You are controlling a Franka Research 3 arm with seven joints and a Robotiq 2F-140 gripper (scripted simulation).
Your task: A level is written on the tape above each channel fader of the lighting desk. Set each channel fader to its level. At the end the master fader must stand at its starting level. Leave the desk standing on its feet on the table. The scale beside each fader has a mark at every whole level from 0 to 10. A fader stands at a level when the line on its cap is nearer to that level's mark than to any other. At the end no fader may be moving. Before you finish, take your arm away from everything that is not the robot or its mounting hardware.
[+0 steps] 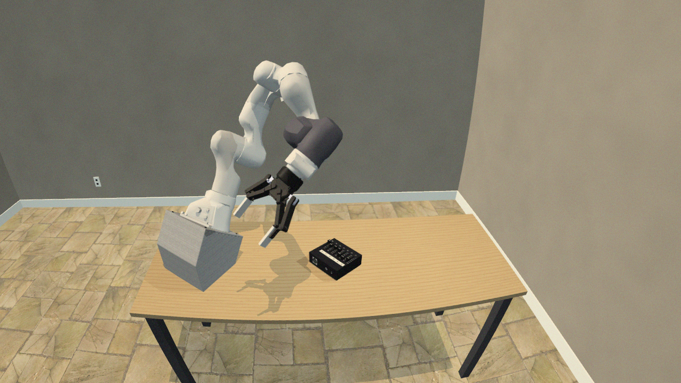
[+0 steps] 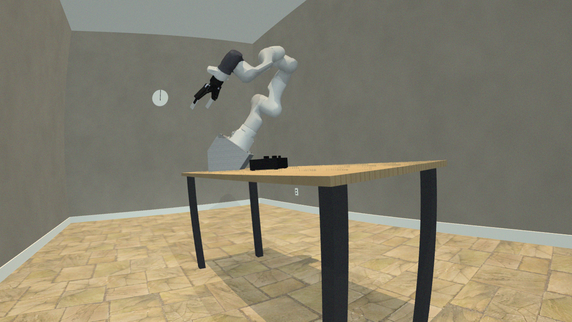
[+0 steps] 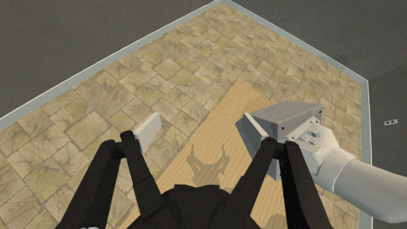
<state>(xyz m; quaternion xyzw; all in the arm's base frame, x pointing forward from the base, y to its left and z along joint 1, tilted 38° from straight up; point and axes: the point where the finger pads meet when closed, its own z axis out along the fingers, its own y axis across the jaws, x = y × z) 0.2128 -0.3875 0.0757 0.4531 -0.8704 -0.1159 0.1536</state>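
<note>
Gripper: my gripper (image 1: 254, 227) hangs high in the middle of the top view, fingers spread to their widest, holding nothing, well above the worktop (image 1: 428, 266).
Lighting desk: a small black box (image 1: 335, 258) standing flat on the worktop, just right of centre in the top view, lower right of the gripper and well apart from it; in the exterior view it is a low dark block (image 2: 268, 163) with fader caps poking up.
Labels and levels: too small for me to read from here; the wrist view shows only floor, worktop edge and the robot base, not the desk.
Handling: I judge the desk light and rigid, likely to skid or tip if shoved. The fader caps look tiny; I would nudge each along its slot with one fingertip, gently, rather than pinch.
Surroundings: the grey base pedestal (image 1: 197, 250) sits left of the desk, apart from it.
Obstacles: nothing stands between gripper and desk; neighbouring caps, including the master, seem the main risk.
</note>
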